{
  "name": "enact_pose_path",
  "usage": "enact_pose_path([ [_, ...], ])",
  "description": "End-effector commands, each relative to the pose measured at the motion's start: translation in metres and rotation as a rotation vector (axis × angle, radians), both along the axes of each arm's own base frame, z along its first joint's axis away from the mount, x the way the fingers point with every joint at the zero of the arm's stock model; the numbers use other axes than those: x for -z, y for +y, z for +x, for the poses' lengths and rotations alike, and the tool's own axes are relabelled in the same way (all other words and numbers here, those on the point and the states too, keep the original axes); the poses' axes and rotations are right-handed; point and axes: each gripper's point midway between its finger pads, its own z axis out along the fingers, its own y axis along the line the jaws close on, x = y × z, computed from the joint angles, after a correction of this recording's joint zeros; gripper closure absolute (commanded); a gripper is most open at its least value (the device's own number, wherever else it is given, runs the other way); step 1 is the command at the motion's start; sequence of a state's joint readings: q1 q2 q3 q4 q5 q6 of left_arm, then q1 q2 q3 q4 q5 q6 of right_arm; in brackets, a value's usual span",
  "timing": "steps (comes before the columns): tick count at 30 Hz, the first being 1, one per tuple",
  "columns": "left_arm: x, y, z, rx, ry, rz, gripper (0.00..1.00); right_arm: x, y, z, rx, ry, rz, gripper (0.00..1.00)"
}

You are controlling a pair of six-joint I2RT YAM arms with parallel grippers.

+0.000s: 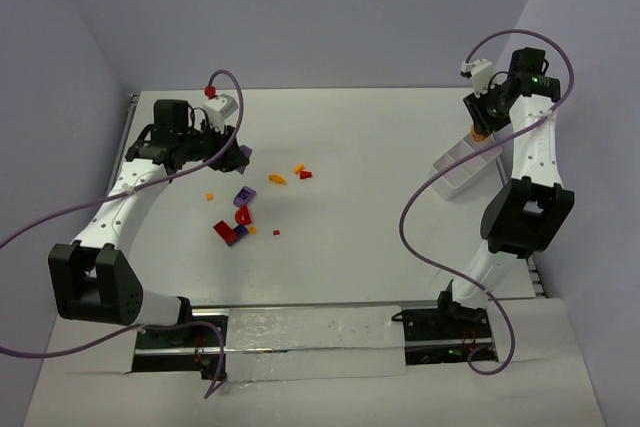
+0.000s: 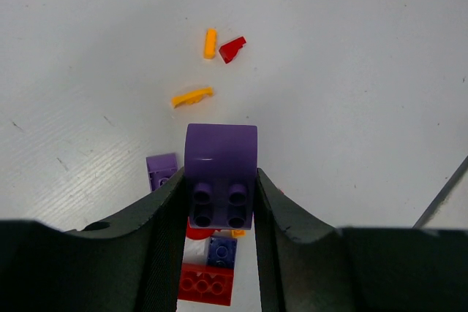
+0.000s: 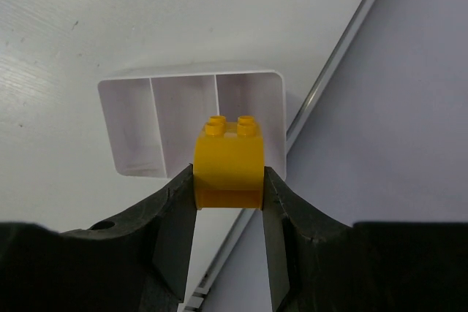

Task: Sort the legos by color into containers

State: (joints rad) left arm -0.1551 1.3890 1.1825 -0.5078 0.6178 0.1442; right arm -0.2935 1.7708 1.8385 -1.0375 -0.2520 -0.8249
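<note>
Step in hand, as judged: carrying picked pieces to the tub, with most of the sort not yet done. The right gripper (image 3: 228,180) was pinching an orange brick (image 3: 228,162) by its two side faces, studs toward 12 o'clock in its wrist view. The container (image 3: 190,75), a white tub of three compartments, lay just beyond the brick, which overlapped the compartment at the 3 o'clock end. Whether the brick hung squarely over that compartment or short of its near wall could not be settled from this angle. The left gripper (image 2: 221,180) was pinching a purple brick (image 2: 221,153), held clear above the table (image 1: 380,237). The loose legos (image 1: 238,222), red, orange and purple, lay scattered beneath it and toward 12 o'clock of it. The next move would call for centring the orange brick over one compartment before parting the jaws. The left arm would then need a long carry across the table to a different compartment. The top view alone showed the layout: left arm near 10 o'clock, tub and right arm near 3 o'clock, well apart. Only the wrist views showed each grip on its brick.
</note>
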Motion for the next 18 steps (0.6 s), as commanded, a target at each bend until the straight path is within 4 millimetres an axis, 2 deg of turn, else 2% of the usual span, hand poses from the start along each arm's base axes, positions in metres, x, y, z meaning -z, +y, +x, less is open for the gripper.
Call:
enact_pose_path([
  [1,-0.014,0.001,0.008,0.004,-0.035,0.005,1.0,-0.01,-0.018,0.008,0.001,-0.009,-0.075,1.0],
  [8,-0.009,0.0,0.01,0.008,-0.015,0.003,1.0,0.005,-0.03,0.015,0.018,0.022,-0.106,1.0],
  [18,-0.002,0.004,0.017,-0.027,-0.005,0.023,1.0,0.023,-0.042,0.022,0.038,0.044,-0.124,0.87],
])
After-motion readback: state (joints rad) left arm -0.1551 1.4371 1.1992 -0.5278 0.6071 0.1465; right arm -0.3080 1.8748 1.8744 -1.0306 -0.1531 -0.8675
